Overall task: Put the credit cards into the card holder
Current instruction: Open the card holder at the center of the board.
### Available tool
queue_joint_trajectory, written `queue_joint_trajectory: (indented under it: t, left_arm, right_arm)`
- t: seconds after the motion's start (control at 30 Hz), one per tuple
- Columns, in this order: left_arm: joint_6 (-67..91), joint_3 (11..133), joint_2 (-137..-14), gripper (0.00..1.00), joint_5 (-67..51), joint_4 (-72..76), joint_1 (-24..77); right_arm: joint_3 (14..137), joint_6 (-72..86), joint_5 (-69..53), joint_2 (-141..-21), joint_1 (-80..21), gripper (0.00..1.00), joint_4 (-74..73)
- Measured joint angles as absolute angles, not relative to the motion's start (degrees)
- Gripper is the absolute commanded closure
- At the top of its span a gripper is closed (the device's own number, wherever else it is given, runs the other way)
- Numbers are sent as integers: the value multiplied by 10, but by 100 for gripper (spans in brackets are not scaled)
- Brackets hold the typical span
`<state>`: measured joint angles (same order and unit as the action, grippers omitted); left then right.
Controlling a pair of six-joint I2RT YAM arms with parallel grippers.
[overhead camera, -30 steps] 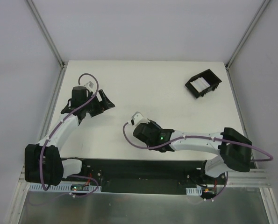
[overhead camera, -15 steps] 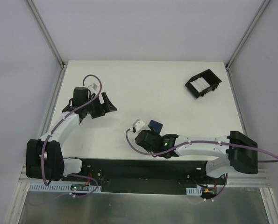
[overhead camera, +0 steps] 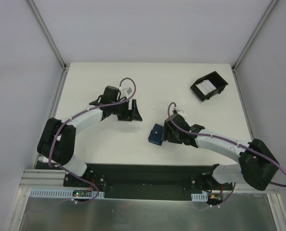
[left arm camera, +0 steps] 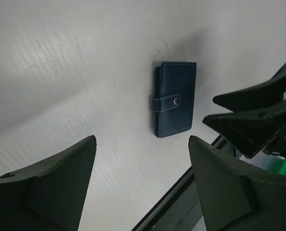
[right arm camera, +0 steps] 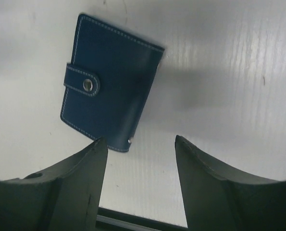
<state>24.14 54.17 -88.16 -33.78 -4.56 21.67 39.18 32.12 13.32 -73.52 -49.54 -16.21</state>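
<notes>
Setting: white tabletop (overhead camera: 109, 139) boxed in by pale grey walls, with aluminium frame posts rising from the two far corners; both arm bases sit on a black plate at the near edge.
Left arm: white-and-black arm trailing a purple cable, reaching from the near-left corner toward the middle of the table.
Left claw: left gripper (overhead camera: 133, 111) hangs over bare table left of centre, its black jaws spread wide with nothing between them; its wrist view shows the card holder on the table beyond the open jaws.
Card holder: small dark navy-blue leather folding card holder (overhead camera: 156, 134) lies flat on the table just right of centre. It is closed, with its snap tab fastened across the front and pale stitching along the edges. It sits between the two claws, nearer the right one, and touches neither.
Right claw: right gripper (overhead camera: 165, 134) hovers just beside the holder's right edge, jaws parted and gripping nothing. In its wrist view, one corner of the holder lies close to a fingertip but apart from it.
Right arm: matching arm, stretched low from the near-right corner toward the centre.
Tray: black square plastic tray (overhead camera: 195, 89) with raised walls stands near the far-right corner, well apart from both claws.
Credit cards: whitish rectangular plastic credit cards (overhead camera: 207, 86) rest inside that tray; how many cannot be told.
</notes>
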Motion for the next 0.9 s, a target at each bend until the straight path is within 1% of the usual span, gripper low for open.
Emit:
queue_joint_trajectory:
  t: [0.17, 0.37, 0.5, 0.57, 0.6, 0.83, 0.9]
  left_arm:
    - [244, 512, -911, 25, -344, -27, 268]
    - [283, 469, -964, 31, -367, 43, 285]
    - [328, 456, -983, 41, -391, 119, 295]
    - [348, 449, -999, 48, -400, 158, 309]
    - [361, 446, -1008, 49, -407, 180, 315]
    - [457, 388, -1027, 51, -435, 317, 349]
    - [479, 367, -1026, 51, -437, 350, 357]
  right_arm:
    - [391, 341, 57, -776, -434, 37, -105]
    - [423, 342, -19, -856, -385, 37, -62]
    - [453, 332, -54, -889, -366, 40, -48]
    - [476, 320, -77, -912, -359, 40, -48]
    - [486, 314, -87, -924, -356, 41, -47]
    - [570, 258, -171, -1000, -332, 43, -45]
    - [580, 246, -189, -1003, -327, 41, -47]
